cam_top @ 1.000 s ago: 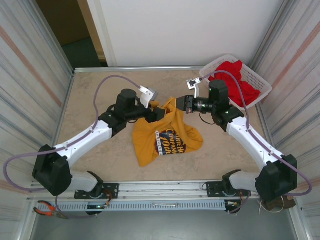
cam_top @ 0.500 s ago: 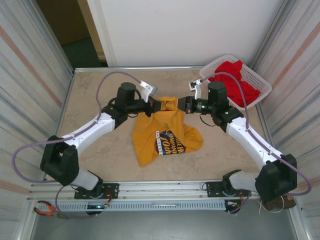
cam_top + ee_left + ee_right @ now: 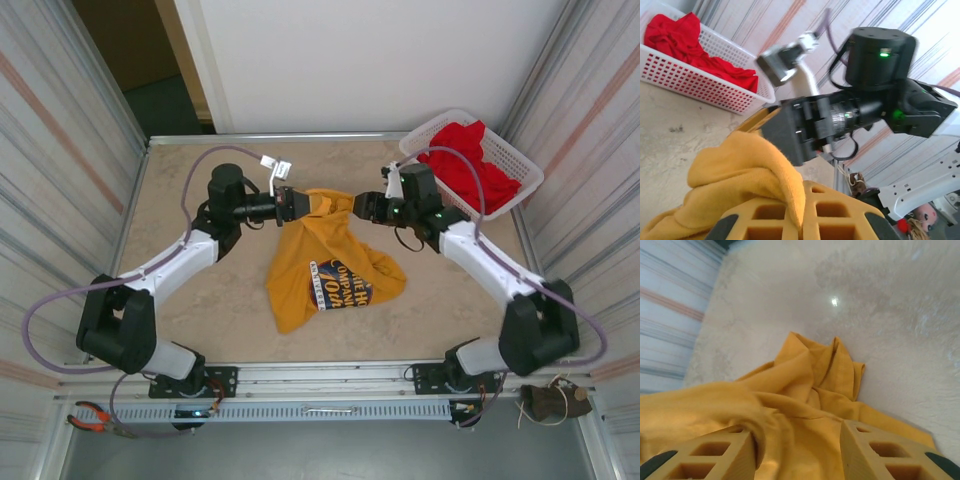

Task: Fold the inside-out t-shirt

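Beige table (image 3: 180,290), one mustard t-shirt (image 3: 300,272), left pincer (image 3: 304,203) clamped, right pincer (image 3: 354,205) parted

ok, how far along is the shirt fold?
Done: nothing folded; the t-shirt lies crumpled, print showing. In hand: left gripper pinches its far edge; right gripper sits at the cloth, jaws apart. Left: spread flat, then every fold.

A robotics laboratory cell is pictured: a stone-patterned table (image 3: 230,322) is enclosed by striped panel walls (image 3: 50,180), a left arm (image 3: 165,268) and a right arm (image 3: 480,262) are bolted to a metal rail (image 3: 320,375) along the bottom edge, and pliers (image 3: 95,418) are left at lower left.
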Available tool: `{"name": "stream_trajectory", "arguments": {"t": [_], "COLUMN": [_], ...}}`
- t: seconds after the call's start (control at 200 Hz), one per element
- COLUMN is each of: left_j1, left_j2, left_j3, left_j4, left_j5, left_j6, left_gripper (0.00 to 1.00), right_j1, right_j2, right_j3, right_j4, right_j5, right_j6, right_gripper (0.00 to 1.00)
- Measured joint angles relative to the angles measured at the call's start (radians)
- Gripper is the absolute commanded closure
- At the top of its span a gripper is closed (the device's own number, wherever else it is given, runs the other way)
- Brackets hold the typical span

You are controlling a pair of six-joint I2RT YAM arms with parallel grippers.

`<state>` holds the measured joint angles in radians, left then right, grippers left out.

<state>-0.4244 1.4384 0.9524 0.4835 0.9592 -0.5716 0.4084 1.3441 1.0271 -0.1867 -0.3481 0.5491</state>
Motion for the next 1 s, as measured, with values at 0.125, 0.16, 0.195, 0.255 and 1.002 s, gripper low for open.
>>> {"name": "stream_trajectory", "arguments": {"t": [0.125, 0.16, 0.195, 0.255, 1.002], "left_j1": [0.006, 0.006, 0.006, 0.006, 0.006], "left_j2": [0.000, 0.000, 0.000, 0.000, 0.000], "left_j3": [-0.010, -0.011, -0.011, -0.012, -0.015], "left_j4": [0.061, 0.071, 0.078, 0.093, 0.117], "left_j5": [0.019, 0.020, 0.021, 0.021, 0.021], "left_j6": [-0.046, -0.054, -0.061, -0.070, -0.103], "left_gripper": [1.00, 1.00, 1.00, 1.00, 1.00], "right_j1": [0.026, 0.037, 0.052, 0.075, 0.188], "right_j2": [-0.175, -0.206, -0.228, -0.237, -0.062], "right_j3": [-0.013, -0.013, -0.013, -0.013, -0.019], "right_j4": [-0.010, -0.003, 0.008, 0.034, 0.238], "right_j5": [0.019, 0.017, 0.010, -0.007, -0.129], "right_j6": [0.010, 0.019, 0.027, 0.043, 0.157], "right_gripper": [0.50, 0.49, 0.49, 0.49, 0.76]}}
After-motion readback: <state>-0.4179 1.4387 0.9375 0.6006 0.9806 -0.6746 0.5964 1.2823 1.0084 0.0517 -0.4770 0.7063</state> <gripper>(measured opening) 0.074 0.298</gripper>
